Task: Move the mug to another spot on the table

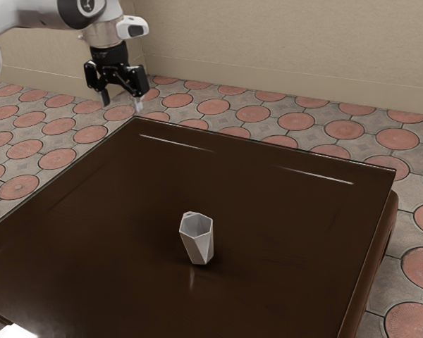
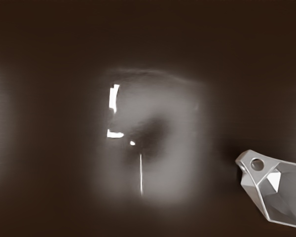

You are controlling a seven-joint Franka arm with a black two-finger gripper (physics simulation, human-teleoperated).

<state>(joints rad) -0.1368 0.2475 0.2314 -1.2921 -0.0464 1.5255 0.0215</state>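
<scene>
A white faceted mug (image 1: 197, 239) stands upright near the middle of the dark brown table (image 1: 92, 232), toward its front. My gripper (image 1: 123, 100) hangs high above the table's far left corner, well away from the mug, its two black fingers open with nothing between them. In the wrist view the mug (image 2: 274, 192) shows off to one side, seen from above with its small handle loop, on the glossy tabletop (image 2: 49, 59).
The table's far edge (image 1: 268, 158) and right edge (image 1: 370, 267) drop off to a floor of round red tiles (image 1: 324, 130). A beige wall (image 1: 282, 42) runs behind. Glare from a light lies on the tabletop under my hand.
</scene>
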